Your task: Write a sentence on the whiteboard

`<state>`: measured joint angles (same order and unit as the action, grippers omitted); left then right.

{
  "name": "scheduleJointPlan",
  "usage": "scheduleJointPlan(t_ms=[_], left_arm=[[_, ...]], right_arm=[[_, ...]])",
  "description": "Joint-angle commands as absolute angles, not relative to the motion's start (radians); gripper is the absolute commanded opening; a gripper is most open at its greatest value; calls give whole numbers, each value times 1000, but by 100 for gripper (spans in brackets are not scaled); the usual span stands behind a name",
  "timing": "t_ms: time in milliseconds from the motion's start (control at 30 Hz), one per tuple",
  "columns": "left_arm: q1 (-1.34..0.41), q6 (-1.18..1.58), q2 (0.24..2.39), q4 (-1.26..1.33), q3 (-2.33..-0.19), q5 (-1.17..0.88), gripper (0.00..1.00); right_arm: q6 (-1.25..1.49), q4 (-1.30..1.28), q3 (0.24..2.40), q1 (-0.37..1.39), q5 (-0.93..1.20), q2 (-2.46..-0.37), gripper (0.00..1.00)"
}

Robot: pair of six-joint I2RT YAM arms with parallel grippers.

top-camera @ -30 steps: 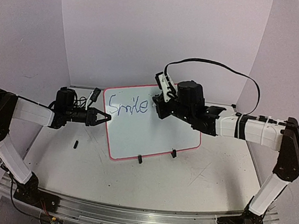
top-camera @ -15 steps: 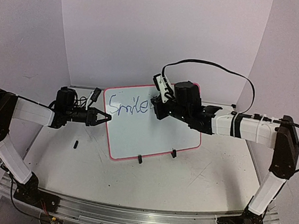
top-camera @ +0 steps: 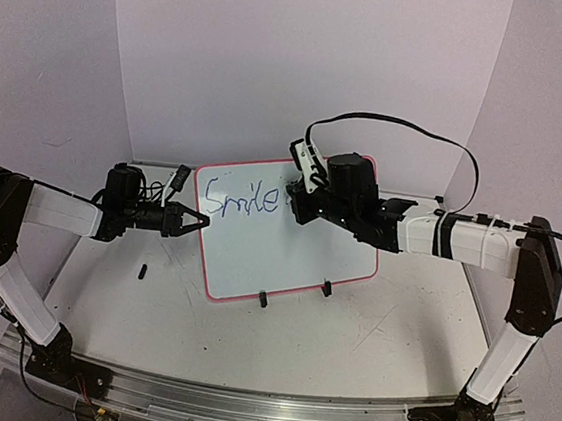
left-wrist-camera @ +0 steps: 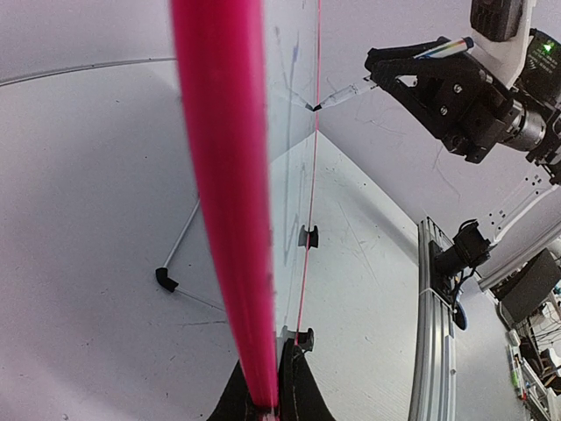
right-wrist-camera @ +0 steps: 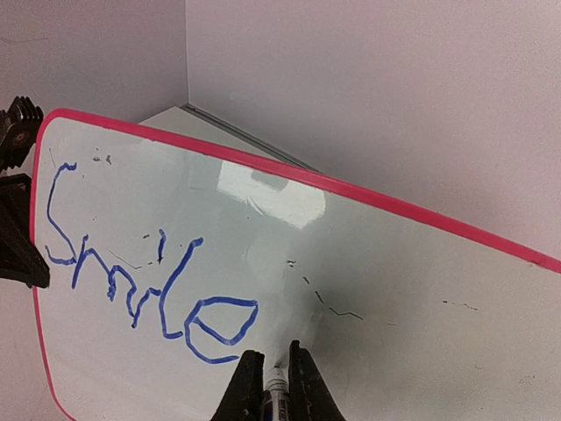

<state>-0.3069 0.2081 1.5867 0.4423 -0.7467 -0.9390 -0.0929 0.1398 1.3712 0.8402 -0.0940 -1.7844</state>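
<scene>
Edged slightly left, right gripper (right-wrist-camera: 278, 364) clamps a white marker (right-wrist-camera: 277, 386) past "Smile" (right-wrist-camera: 149, 289) on the red-framed glossy whiteboard (top-camera: 286, 261) that left gripper (left-wrist-camera: 266, 396) pinches; next, another word rightward.

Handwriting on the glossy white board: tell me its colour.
Blue handwriting on the red-framed glossy whiteboard, clearest in the right wrist view.
</scene>
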Motion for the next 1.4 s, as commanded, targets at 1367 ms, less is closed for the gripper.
scheduleJointPlan(t_ms=[1367], left_arm=[[-321, 103, 1608, 313, -761, -746, 0]], right_arm=[[-93, 108, 1389, 1010, -202, -1590, 0]])
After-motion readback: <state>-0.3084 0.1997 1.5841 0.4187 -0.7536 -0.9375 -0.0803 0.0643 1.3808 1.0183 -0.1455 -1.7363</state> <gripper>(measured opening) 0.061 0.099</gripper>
